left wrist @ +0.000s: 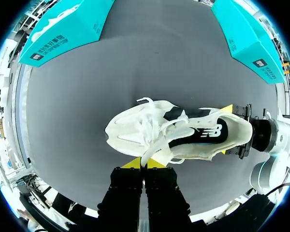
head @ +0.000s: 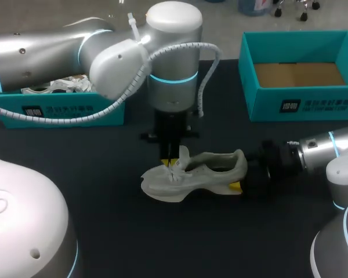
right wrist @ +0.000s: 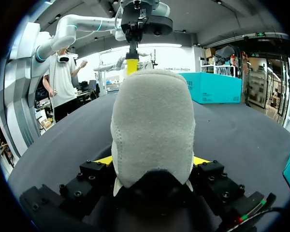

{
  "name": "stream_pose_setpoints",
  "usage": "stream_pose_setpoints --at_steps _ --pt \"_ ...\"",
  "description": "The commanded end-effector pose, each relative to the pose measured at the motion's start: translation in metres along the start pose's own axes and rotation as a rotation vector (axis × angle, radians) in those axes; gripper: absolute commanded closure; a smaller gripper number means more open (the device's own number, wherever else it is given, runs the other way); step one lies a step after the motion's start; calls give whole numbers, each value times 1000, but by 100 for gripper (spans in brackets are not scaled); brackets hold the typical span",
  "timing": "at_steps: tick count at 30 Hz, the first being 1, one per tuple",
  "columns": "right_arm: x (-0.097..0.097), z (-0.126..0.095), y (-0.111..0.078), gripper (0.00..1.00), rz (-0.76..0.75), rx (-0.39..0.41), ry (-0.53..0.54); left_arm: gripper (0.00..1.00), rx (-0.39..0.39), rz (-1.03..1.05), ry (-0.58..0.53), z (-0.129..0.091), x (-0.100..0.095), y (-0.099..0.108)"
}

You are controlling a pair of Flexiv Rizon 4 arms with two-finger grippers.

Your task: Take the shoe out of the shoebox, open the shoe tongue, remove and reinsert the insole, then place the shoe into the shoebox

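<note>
Standing behind and left of the shoe (head: 203, 172) is a teal paper-filled shoebox (head: 64, 111). Over the shoe's laced front the left gripper (left wrist: 146, 163) points straight down, its fingers almost together, pinching the white tongue (left wrist: 152, 152). The shoe rests sole-down on the black table (head: 133, 243), toe leftward. At its heel the right gripper (right wrist: 152, 160) clamps it from both sides. Behind and right of the shoe sits an open shoebox (head: 296, 105), its brown floor showing.

The heel of the shoe (right wrist: 152, 121) filled the right wrist view, hiding its toe and most of the yellow tips of the right gripper (right wrist: 153, 160). In the head view the left arm (head: 104, 52) covered part of the left shoebox (head: 64, 113).
</note>
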State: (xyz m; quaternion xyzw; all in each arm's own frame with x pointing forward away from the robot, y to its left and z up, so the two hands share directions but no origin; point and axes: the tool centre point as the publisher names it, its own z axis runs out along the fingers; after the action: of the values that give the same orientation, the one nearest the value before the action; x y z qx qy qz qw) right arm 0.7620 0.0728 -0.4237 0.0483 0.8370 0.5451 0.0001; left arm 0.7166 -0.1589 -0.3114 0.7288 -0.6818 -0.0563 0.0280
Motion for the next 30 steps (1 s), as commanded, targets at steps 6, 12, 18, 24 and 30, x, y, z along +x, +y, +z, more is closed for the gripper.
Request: stream_pose_setpoints --at_steps 6,12,18,24,30 --pt "-1 6 -3 100 1 1 0 100 -9 -74 116 9 -24 4" --pt "-1 6 -3 100 1 1 0 100 -41 -131 52 31 -28 -1" --pt "-1 6 -3 100 1 1 0 100 -66 -172 27 52 -30 -7" --pt "-1 6 -3 100 1 1 0 100 -86 -201 12 70 -31 -13" --pt "-1 6 -3 100 1 1 0 58 -86 -199 12 70 -29 -13"
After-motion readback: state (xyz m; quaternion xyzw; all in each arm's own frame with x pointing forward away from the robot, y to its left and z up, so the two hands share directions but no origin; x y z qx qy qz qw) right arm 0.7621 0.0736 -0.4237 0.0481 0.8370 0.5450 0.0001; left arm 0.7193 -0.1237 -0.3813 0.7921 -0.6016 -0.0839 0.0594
